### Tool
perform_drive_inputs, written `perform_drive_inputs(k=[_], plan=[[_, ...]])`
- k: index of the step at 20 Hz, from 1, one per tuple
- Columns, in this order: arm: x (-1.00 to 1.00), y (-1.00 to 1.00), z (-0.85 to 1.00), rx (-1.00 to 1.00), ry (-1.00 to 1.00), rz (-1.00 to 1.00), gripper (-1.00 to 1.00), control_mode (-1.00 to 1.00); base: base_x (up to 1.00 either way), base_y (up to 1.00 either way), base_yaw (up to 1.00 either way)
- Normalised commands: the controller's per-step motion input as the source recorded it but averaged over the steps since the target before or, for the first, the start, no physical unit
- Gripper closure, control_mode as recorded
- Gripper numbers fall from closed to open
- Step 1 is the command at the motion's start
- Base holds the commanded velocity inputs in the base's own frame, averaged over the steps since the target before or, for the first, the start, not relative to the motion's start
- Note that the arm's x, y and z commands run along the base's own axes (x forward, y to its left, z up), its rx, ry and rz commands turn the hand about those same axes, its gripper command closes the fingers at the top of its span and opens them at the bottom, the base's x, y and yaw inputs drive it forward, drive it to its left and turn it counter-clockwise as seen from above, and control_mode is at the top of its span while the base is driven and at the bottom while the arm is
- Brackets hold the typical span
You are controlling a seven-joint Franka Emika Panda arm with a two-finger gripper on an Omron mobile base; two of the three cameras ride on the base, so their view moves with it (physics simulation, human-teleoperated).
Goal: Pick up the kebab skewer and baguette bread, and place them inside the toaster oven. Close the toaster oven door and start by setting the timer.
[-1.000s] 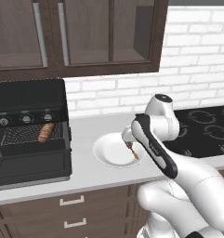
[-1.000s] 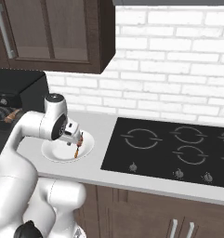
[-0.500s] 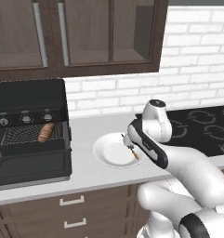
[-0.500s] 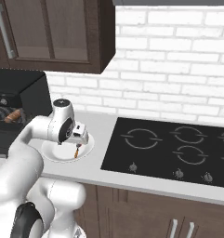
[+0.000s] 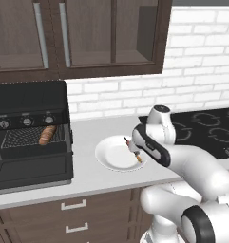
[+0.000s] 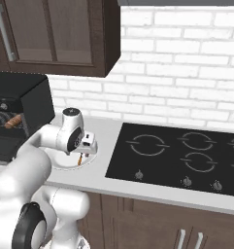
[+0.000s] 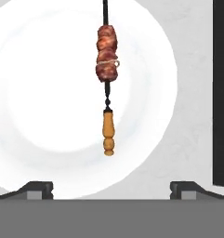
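While the tool (image 7: 111,188) hangs wide open and empty above the near edge of the white plate (image 7: 43,153), the kebab skewer (image 7: 107,74) lies on that plate on the desk (image 5: 101,182), its orange handle nearest. A good grasp, I judge, means coming straight down with the fingers either side of the stick, just beyond the handle, before closing. Far left, the toaster oven (image 5: 30,128) stands with its toaster oven door (image 5: 33,171) dropped open, the baguette bread (image 5: 47,135) already on its rack.

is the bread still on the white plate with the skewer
No, the bread lies on the rack inside the open oven, while the skewer lies alone on the plate.
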Motion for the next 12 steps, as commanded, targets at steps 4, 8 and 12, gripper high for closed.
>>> perform_drive_inputs(k=[4, 8, 12], plan=[[0.17, 0.02, -0.38, -0.06, 0.0, 0.0, -1.0, -1.0, 0.0, 0.0, 0.0], [0.19, 0.0, -0.32, -0.06, 0.0, 0.0, -1.0, -1.0, 0.0, 0.0, 0.0], [0.09, 0.0, -0.21, -0.03, 0.0, 0.0, -1.0, -1.0, 0.0, 0.0, 0.0]])
